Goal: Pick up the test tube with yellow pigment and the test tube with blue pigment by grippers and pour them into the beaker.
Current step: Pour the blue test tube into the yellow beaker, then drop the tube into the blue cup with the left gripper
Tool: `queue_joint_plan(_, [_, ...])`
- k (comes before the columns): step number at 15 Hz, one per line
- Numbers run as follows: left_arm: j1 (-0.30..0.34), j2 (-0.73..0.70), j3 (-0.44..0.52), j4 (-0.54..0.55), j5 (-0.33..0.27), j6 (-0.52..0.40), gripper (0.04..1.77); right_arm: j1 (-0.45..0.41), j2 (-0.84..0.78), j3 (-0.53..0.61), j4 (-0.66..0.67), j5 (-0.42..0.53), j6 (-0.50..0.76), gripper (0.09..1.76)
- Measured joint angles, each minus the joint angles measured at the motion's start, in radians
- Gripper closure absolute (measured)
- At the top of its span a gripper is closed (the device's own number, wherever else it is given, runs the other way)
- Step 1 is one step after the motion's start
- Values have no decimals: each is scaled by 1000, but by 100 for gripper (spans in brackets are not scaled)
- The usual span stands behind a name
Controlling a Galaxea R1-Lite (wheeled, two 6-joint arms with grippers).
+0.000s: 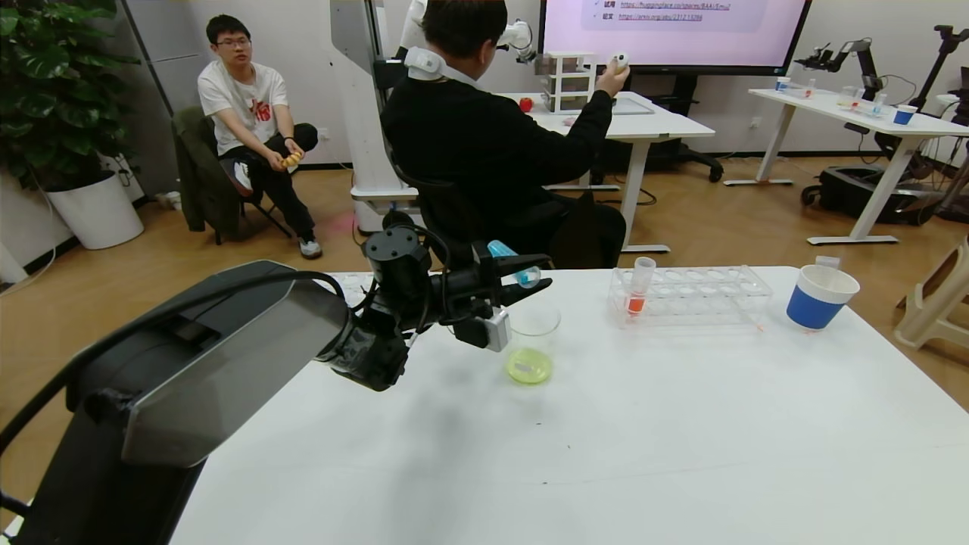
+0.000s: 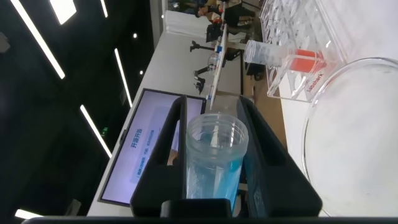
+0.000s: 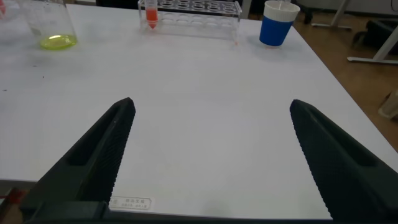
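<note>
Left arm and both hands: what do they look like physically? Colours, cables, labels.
The left arm has a bulky dark-grey glossy shell with black joints and black cables looping along it. The left hand is black, with two flat fingers and a small white-grey box mounted under it. The right hand shows two black fingers with ribbed inner pads.

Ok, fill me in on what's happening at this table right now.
The left pincer is shut on the test tube with blue pigment, holding it tipped on its side just above the beaker. The beaker already has yellow-green liquid at the bottom. The blue has not visibly gone in yet. The right pincer hangs open over bare table, idle. An orange-red tube stands in the rack, beside a blue paper cup.
</note>
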Motion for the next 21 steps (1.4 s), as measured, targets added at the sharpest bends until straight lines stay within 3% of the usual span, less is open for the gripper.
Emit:
queue_joint_plan(12, [18,6,8,-1,-13,90,127,0,0,0,0,0,0,11])
queue_joint_plan(21, [20,12,21,0,-12,224,127,0,0,0,0,0,0,11])
